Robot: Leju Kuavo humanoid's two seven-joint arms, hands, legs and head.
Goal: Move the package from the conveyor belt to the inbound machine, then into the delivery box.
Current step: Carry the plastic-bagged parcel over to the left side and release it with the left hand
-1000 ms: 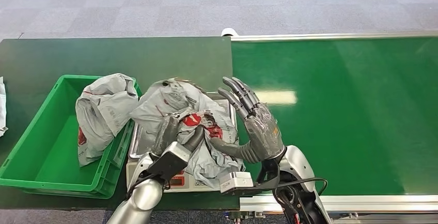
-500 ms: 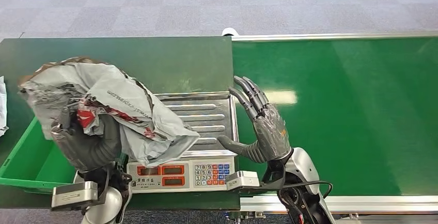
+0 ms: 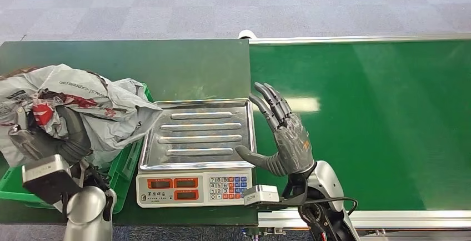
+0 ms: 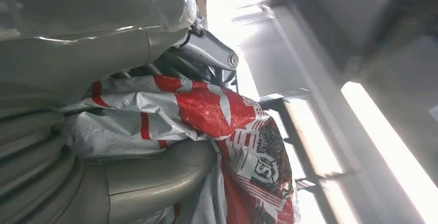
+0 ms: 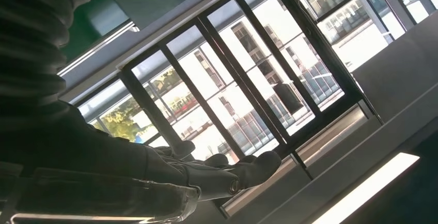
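Conveyor belt (image 3: 377,124) lies bare green on my right; dark table (image 3: 128,63) on my left carries the weighing scale and the green delivery box (image 3: 129,166).

Change since half a second ago: my left hand (image 3: 53,138) has swung the grey poly-mailer package (image 3: 83,110) further left and lower, so it now hangs over the box instead of overlapping the scale's edge. A second ago it sat on the scale with both my hands about it. Scale pan (image 3: 203,132) is now fully bare, ribs showing. Judgement: weighing stage done, transfer to the box in progress, release not yet made.

Left hand: fingers wrapped round a bunched fold of the package, thumb underneath. Left wrist view confirms it, red-and-white print (image 4: 217,105) pressed between thumb and fingers. Grip looks firm, but the film is slack and much of it droops clear of the hand.

Another grey bag lay in the box a second ago; I cannot make it out now behind the held one.

Right hand (image 3: 283,135): empty, fingers spread and upright just beside the scale's right edge, shifted only slightly right across the three pictures.

Scale keypad (image 3: 225,186) and red displays face me, digits unreadable
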